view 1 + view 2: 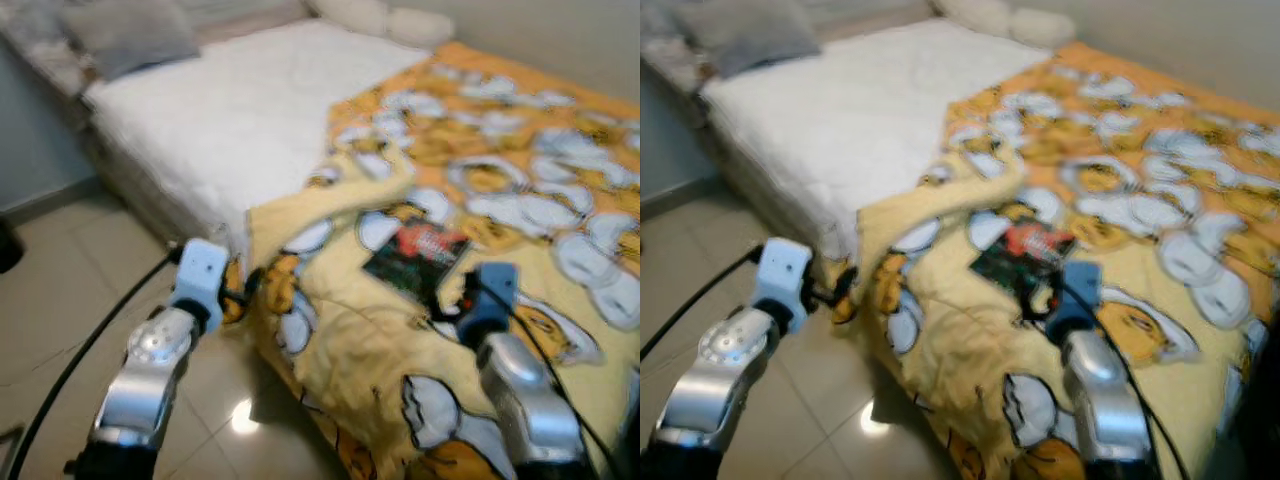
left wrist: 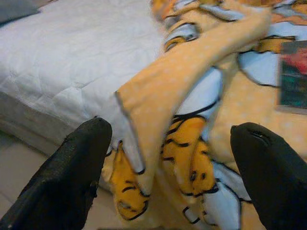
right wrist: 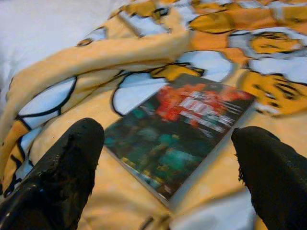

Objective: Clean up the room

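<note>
A bed point(image 1: 230, 130) with a white quilted mattress fills the upper part of the head views, and a yellow-orange blanket point(image 1: 500, 170) printed with cartoon eggs covers its right side, its near edge rumpled and folded back so the mattress lies bare on the left. A book point(image 1: 418, 258) with a dark green and red cover lies flat on the blanket near the bed's front edge, just beyond the right end effector point(image 3: 165, 175). That end effector hovers low over the blanket with its two black fingers point(image 3: 62, 172) spread wide — the book sits between and ahead of them, untouched, and nothing is held. The left end effector point(image 2: 168, 177) is out at the bed's near corner, where the blanket's folded edge hangs over the side toward the floor point(image 1: 70, 280); its fingers point(image 2: 72, 177) are also spread wide, one on either side of the drooping fold, with no grip on the cloth. A grey pillow point(image 1: 130, 35) lies at the far left of the mattress and two white pillows point(image 1: 385, 18) rest at the head of the bed against the wall. The floor is pale glossy tile, with a bright spot of reflected light beside the bed — a black cable point(image 1: 90, 345) trails across it by the left arm point(image 1: 150, 370). Both head views are somewhat blurred.
</note>
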You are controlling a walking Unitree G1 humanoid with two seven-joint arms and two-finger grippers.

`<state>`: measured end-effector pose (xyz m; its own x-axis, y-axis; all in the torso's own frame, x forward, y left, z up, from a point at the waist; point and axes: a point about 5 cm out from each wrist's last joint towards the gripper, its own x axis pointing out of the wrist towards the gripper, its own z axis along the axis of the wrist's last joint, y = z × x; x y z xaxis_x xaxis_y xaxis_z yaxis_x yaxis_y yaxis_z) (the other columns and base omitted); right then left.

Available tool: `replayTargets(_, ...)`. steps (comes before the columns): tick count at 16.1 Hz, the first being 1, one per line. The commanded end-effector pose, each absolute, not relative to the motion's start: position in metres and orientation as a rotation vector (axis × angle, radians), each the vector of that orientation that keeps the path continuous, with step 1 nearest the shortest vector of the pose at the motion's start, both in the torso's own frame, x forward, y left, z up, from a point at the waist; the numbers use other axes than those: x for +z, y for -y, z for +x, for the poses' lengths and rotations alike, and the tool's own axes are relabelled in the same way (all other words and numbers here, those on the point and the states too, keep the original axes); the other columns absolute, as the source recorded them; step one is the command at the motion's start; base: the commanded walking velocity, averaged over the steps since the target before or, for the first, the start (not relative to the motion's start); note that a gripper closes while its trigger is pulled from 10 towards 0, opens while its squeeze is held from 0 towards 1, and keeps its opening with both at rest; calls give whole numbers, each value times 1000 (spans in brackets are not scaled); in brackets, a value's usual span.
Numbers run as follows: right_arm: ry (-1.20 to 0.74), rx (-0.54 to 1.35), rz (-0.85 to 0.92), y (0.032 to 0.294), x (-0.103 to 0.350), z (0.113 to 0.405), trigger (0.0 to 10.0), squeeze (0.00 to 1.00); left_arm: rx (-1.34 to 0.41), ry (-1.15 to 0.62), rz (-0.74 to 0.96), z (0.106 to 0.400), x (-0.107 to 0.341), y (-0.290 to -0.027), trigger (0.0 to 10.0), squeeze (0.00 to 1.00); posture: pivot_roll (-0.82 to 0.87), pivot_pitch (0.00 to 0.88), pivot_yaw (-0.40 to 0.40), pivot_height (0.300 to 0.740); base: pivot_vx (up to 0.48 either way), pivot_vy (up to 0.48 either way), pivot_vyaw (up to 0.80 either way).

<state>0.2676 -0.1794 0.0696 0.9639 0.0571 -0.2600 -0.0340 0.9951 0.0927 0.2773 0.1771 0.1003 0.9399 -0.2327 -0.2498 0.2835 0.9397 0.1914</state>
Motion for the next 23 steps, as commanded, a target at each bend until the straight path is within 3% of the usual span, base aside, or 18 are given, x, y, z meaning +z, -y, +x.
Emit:
replayTargets(1,-253,61,91,174,73,271,10000,0,-261,-233,229,276,100,-181,10000,259,-39,0,3,740,398,0,800)
replayTargets(12,-294,-16,175,179,67,263,10000,0,-365,-220,266,271,106,-177,10000,243,-42,0,-3,740,71,0,0)
replayTargets(13,-291,-21,192,180,66,263,10000,1000,-408,-215,273,272,106,-174,10000,247,-42,0,-3,740,0,0,0)
replayTargets(18,-296,-125,182,199,66,290,10000,1000,-704,-257,307,275,98,-152,10000,247,-49,0,5,740,0,0,0)
replayTargets(23,-503,-287,495,217,38,312,10000,1000,-1040,-291,278,266,100,-135,10000,243,-70,0,43,740,0,0,0)
